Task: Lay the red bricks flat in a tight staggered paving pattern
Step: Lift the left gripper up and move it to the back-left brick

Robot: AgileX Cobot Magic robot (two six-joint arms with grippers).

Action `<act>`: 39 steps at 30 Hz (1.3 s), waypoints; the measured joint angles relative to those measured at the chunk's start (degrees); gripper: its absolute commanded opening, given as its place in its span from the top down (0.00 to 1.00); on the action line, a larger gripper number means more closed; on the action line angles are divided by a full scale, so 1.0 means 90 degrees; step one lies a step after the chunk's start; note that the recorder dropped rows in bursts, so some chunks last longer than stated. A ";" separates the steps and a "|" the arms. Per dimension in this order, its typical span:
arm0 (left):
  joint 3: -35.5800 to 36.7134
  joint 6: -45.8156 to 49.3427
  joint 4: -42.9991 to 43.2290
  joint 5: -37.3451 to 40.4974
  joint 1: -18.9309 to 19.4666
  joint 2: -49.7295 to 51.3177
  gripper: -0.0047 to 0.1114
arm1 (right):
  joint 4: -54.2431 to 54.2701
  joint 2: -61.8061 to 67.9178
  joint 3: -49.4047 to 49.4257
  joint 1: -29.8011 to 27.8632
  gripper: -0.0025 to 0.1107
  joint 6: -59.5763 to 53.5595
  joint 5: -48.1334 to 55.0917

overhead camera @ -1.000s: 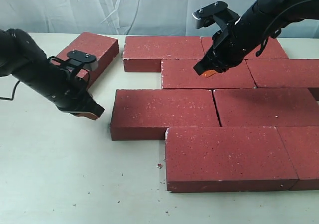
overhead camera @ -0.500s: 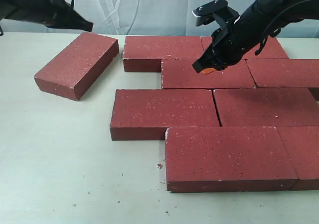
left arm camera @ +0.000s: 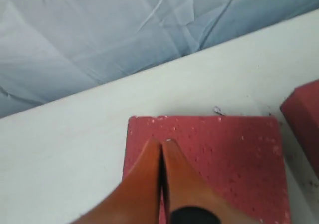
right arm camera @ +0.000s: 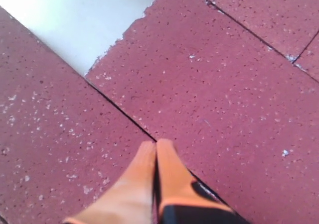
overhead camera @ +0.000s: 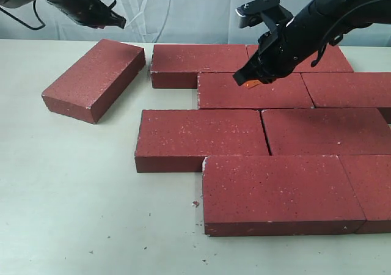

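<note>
Several dark red bricks lie flat in staggered rows on the table, among them one at the back (overhead camera: 200,65) and one in the second row (overhead camera: 253,91). One loose brick (overhead camera: 96,78) lies askew at the left, apart from the pattern; the left wrist view shows its end (left arm camera: 219,154). My left gripper (overhead camera: 117,23) hangs shut above the far end of that loose brick; its orange fingertips (left arm camera: 162,143) are pressed together. My right gripper (overhead camera: 242,79) is shut just above the second-row brick, and its tips (right arm camera: 156,145) sit over a seam between two bricks.
A pale table (overhead camera: 79,195) carries everything, with small crumbs (overhead camera: 195,204) near the front brick (overhead camera: 281,192). A crumpled grey-white cloth backdrop (overhead camera: 177,6) stands behind the table.
My left arm has risen from beside the loose brick's near end and swung to the back, now over its far end. The right gripper has lifted slightly and crept left.
</note>
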 measured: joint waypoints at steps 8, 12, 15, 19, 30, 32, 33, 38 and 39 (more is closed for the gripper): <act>-0.1547 -0.0216 -0.0055 -0.0044 -0.0053 0.1042 0.96 | 0.0000 0.0000 0.0000 0.0000 0.98 0.0016 -0.0058; -0.2064 -0.0205 -0.0134 0.0007 -0.0108 0.1502 0.96 | 0.0000 0.0000 0.0000 0.0000 0.98 0.0016 -0.0058; -0.2365 -0.0188 -0.0337 0.0045 -0.0120 0.1776 0.96 | 0.0020 0.0000 0.0000 0.0000 0.98 0.0016 -0.0058; -0.2600 -0.0160 -0.0506 0.0095 -0.0131 0.1984 0.96 | 0.0045 0.0000 0.0000 0.0000 0.98 0.0016 -0.0063; -0.2659 -0.0147 -0.0505 -0.0119 -0.0250 0.2094 0.96 | 0.0099 0.0000 0.0000 0.0000 0.98 0.0016 -0.0078; -0.2659 -0.0136 -0.0505 -0.0147 -0.0250 0.2094 0.96 | 0.0111 0.0000 0.0000 0.0000 0.98 0.0016 -0.0078; -0.2659 -0.0122 -0.0505 -0.0147 -0.0250 0.2094 0.96 | 0.0111 0.0000 0.0000 0.0000 0.98 0.0016 -0.0078; -0.2659 -0.0096 -0.0505 -0.0147 -0.0250 0.2094 0.96 | 0.0111 0.0000 0.0000 0.0000 0.98 0.0016 -0.0078; -0.2669 -0.0069 -0.0505 -0.0163 -0.0250 0.2124 0.96 | 0.0111 0.0000 0.0000 0.0000 0.98 0.0016 -0.0078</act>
